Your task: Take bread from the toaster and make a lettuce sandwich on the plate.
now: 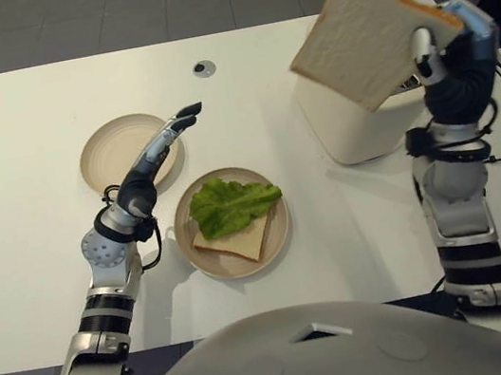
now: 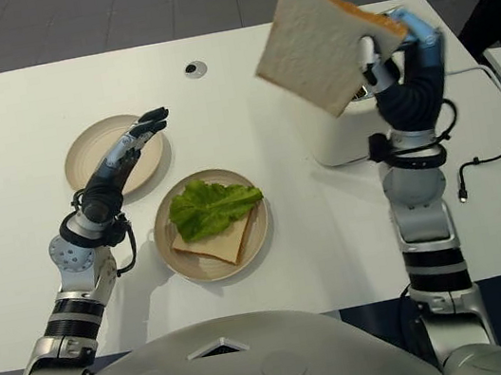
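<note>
White bread slice [image 1: 360, 34], left eye view: gripped at right edge by right hand [image 1: 446, 44], fingers closed on it; slice raised, tilted, above toaster [image 1: 351, 127].

Right eye view: left hand [image 2: 120, 156] flat, fingers extended, holding nothing, over small plate [image 2: 95, 146]. Beside it, plate [image 2: 197, 269] carries bottom slice [image 2: 231, 244] under lettuce [image 2: 210, 206]. Gripped slice well apart from plate.

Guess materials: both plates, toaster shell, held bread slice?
Lettuce plate and empty plate: matte beige, no glare; plastic or unglazed ceramic, can't tell.
Toaster shell: smooth white, rounded corners; likely plastic, possibly painted metal.
Bread slice: pale porous face, tan crust; real or foam replica unclear.
</note>
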Robot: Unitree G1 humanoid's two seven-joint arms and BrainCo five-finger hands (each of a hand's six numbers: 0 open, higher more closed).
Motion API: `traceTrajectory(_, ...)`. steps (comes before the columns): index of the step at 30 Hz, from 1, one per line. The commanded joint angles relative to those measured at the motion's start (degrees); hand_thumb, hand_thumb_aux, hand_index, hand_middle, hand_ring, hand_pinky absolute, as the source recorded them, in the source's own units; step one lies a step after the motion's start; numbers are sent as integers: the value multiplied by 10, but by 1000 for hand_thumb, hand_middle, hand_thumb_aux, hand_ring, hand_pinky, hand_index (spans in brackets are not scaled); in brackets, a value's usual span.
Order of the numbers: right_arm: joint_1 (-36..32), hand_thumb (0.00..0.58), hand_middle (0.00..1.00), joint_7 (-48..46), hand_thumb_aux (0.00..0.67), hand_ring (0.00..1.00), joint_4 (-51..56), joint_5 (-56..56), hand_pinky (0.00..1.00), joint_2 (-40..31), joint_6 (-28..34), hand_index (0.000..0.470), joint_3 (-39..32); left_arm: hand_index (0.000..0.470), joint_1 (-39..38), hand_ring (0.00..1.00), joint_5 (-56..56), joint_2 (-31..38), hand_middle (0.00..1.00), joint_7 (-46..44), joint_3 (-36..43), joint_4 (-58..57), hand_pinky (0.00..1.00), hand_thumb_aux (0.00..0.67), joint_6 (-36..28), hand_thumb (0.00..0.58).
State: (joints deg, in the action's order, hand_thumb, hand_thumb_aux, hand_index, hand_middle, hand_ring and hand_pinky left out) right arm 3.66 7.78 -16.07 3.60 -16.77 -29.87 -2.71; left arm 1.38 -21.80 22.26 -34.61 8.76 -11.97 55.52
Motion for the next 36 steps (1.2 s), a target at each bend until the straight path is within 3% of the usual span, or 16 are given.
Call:
traceTrajectory(1,49,580,1000,-78,670,1000,-5,62,1000,36,58,470,-90,0,-4,0,-19,-1,0,-15,-13,16,0,0,-20,0)
traceTrajectory(6,90,580,1000,-132,670,1000,79,24,1000,73,140,470,-177,0,-12,0,-63,-2,0,-43,-27,37,0,0,-40,0)
traceTrajectory(12,125,580,1000,-139,670,1000,150,-75,1000,90,157,470,-247,0,-28,0,-84,6,0,-82,-38,73,0,0,-67,0)
traceTrajectory(17,126,580,992,-127,670,992,161,-136,992,87,157,470,-250,0,-80,0,-38,44,0,-161,5,105,0,0,-56,0)
traceTrajectory(22,118,580,984,-100,670,984,162,-169,984,92,145,470,-228,0,-114,0,35,85,0,-230,55,68,0,0,-39,0)
traceTrajectory(36,118,580,980,-121,670,980,128,-107,980,128,157,470,-186,0,-96,0,67,79,0,-209,57,13,0,0,-18,0)
